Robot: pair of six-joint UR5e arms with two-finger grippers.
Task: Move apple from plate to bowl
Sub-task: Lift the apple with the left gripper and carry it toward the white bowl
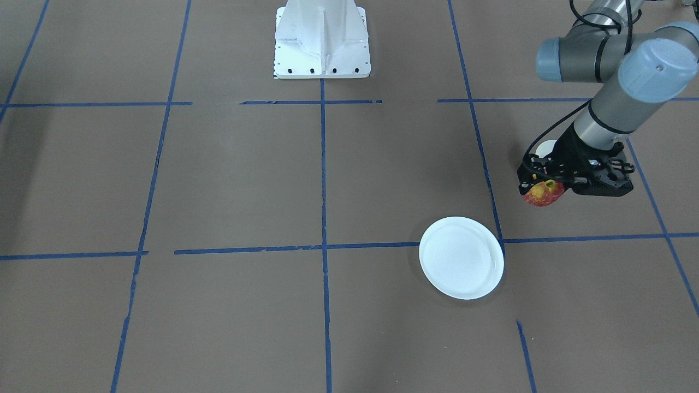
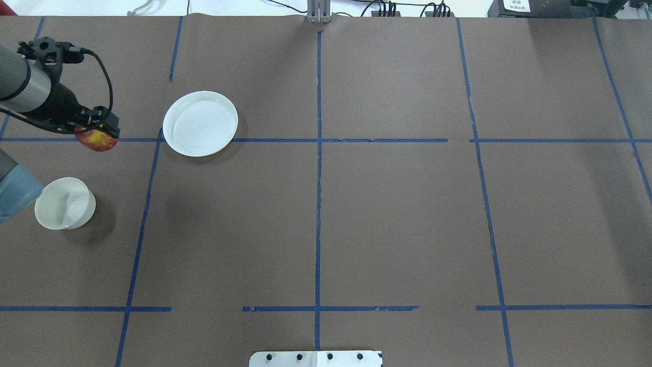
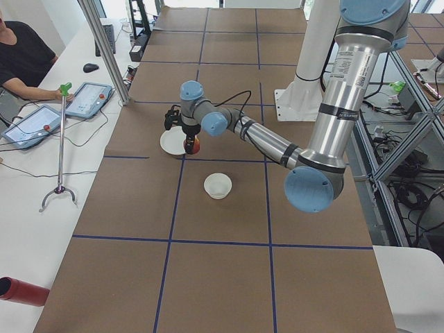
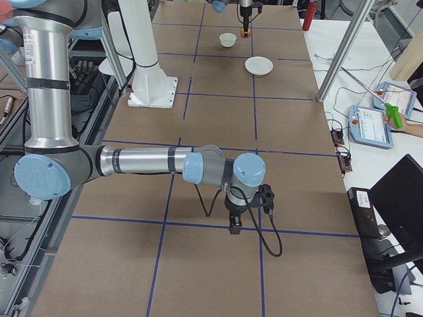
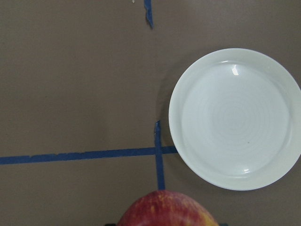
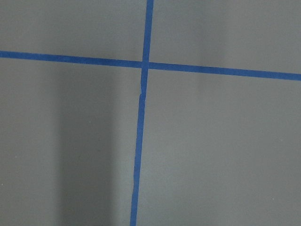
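Note:
My left gripper is shut on the red and yellow apple and holds it above the table, between the plate and the bowl. The apple also shows in the overhead view and at the bottom edge of the left wrist view. The white plate lies empty to the apple's right in the overhead view, and fills the right of the left wrist view. The small off-white bowl stands empty nearer the robot. My right gripper hangs low over bare table far away; I cannot tell if it is open.
The white robot base stands at the table's middle edge. Blue tape lines cross the brown table. An operator with tablets sits beside the table's far side.

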